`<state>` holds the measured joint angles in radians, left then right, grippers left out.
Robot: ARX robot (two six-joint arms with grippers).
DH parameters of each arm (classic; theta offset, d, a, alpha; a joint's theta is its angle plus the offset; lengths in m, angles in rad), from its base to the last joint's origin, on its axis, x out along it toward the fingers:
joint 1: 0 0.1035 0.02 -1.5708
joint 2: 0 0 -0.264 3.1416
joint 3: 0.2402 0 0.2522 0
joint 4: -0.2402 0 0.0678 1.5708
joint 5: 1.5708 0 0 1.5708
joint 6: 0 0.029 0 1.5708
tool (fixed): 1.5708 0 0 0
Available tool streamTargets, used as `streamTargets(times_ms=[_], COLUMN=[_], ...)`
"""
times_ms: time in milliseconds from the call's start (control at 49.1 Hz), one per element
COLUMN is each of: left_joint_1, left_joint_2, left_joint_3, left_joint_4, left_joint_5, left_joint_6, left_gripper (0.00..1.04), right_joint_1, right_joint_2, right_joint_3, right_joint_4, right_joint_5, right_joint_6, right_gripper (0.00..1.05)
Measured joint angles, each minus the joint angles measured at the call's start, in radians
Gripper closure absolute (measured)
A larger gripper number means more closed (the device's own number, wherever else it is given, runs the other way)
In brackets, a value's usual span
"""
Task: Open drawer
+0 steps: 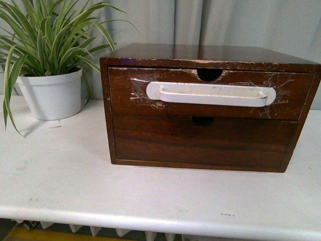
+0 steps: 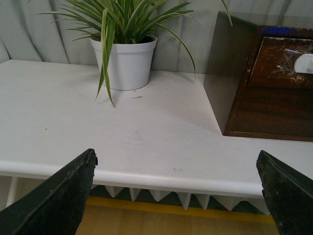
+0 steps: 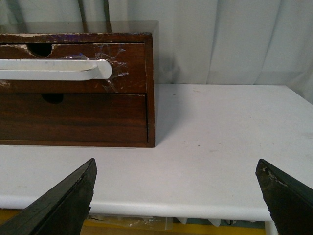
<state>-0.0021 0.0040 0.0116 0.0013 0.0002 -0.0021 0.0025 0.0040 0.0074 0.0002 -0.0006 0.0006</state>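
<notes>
Drawer point(image 1: 125, 103), dark brown wood, chipped along top edge: upper of two fronts in one small chest point(image 1: 200, 52), shut flush, on white table point(image 1: 150, 201). Handle point(image 1: 210, 94), long white plastic, taped on: long axis level, running side to side across the front, crosswise to either gripper's line of reach. Half-round notch point(image 1: 209, 74) just above handle's middle. Lower drawer front point(image 1: 203, 145), plain, handleless, with smaller notch point(image 1: 202, 121) at its top edge; not the target. Left gripper point(image 2: 176, 154): jaws wide apart, empty, short of the table's near edge; drawer ahead and well off toward the right arm's side, only the handle's near tip in sight. Right gripper point(image 3: 175, 162): jaws wide apart, empty, likewise short of the table edge; drawer ahead and off toward the left arm's side, a fuller length of handle in sight. Neither touching anything. Judged: right arm somewhat better placed, though little to choose; pull to run straight back toward the robot, square to the handle's axis, jaws closing over and under the bar. Count: chest, one; drawer fronts, two; handles, one; notches, two; spider plant point(image 1: 47, 40) in white pot point(image 1: 50, 95), one, beyond left gripper, beside chest, pot not touching it; grippers, two; table, one.
</notes>
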Motion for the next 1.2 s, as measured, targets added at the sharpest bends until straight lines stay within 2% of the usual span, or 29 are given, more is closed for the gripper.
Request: streamTargets(times_ms=[1201], left_joint_1=[0.000], left_joint_2=[0.000], left_joint_3=[0.000], left_joint_4=[0.000], left_joint_5=[0.000], left_joint_6=[0.000], left_gripper=[0.06], right_joint_1=[0.000], right_joint_2=[0.000], right_joint_3=[0.000], right_joint_4=[0.000], right_joint_5=[0.000], right_joint_6=[0.000], right_gripper=[0.09])
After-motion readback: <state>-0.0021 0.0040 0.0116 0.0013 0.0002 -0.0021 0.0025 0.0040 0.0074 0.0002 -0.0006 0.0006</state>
